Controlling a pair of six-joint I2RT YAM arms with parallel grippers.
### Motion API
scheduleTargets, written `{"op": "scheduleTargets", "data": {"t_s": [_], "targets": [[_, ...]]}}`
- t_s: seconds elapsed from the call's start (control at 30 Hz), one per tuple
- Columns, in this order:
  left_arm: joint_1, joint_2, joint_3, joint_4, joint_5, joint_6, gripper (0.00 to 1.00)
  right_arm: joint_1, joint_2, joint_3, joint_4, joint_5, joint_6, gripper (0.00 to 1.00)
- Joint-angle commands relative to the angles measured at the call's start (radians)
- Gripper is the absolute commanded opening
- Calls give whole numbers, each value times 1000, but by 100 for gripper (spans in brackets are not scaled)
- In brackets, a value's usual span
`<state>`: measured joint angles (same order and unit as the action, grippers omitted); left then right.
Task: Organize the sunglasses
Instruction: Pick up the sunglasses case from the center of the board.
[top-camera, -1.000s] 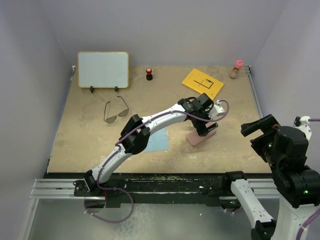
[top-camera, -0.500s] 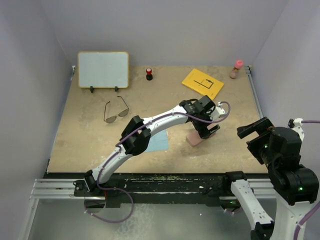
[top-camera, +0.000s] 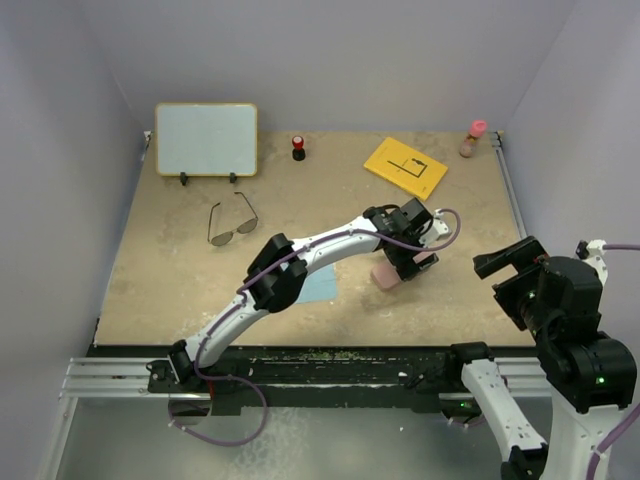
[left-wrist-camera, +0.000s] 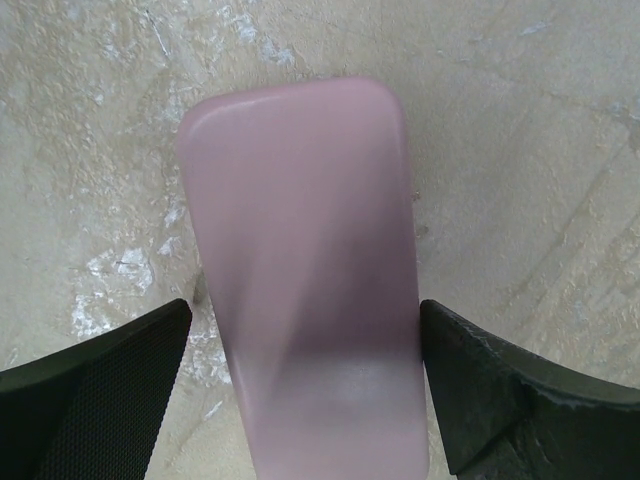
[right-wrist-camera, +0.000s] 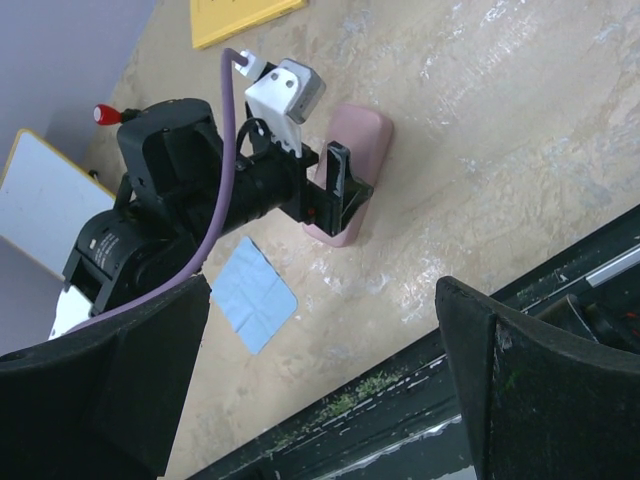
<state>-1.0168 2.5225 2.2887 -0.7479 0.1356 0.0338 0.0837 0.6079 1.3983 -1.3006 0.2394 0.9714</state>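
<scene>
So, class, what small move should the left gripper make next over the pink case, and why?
Probably close the left gripper on the pink case. In the left wrist view its fingers flank the case's long sides, with a sliver of table showing beside one, so it looks straddled, not clamped. The sunglasses lie apart.

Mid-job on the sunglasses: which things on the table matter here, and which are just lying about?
Job:
sunglasses
pink case, straddled by the left claw
light blue cloth, probably

Lying about:
whiteboard
yellow card
small red-topped object
pink-capped bottle
</scene>
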Motion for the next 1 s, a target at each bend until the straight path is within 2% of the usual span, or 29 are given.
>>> {"op": "scheduleTargets", "data": {"t_s": [0.0, 0.2, 0.3, 0.43, 0.47, 0.53, 0.57, 0.73, 0.83, 0.97], "targets": [[-1, 13, 17, 19, -22, -18, 98, 1, -17, 1, 6, -3, 22, 100], [-2, 9, 24, 18, 19, -13, 96, 1, -24, 1, 6, -2, 26, 98], [0, 3, 24, 18, 51, -13, 84, 1, -28, -5, 7, -3, 27, 98], [2, -2, 27, 7, 118, -11, 50, 1, -30, -15, 8, -1, 30, 98], [5, -5, 30, 1, 150, -11, 40, 1, -30, -17, 9, 0, 28, 98], [14, -18, 28, -11, 227, -25, 13, 1, -32, -23, 13, 1, 26, 98], [23, -27, 28, -17, 269, -34, 5, 1, -34, -26, 14, 3, 24, 98], [91, -112, -3, -21, 484, -135, 4, 1, -38, -32, 24, -4, 12, 98], [182, -215, -71, 42, 654, -232, 4, 1, -32, -36, 83, -101, -43, 100], [335, -382, -188, 147, 805, -367, 4, 1, 35, -31, 230, -154, -181, 100]]}}
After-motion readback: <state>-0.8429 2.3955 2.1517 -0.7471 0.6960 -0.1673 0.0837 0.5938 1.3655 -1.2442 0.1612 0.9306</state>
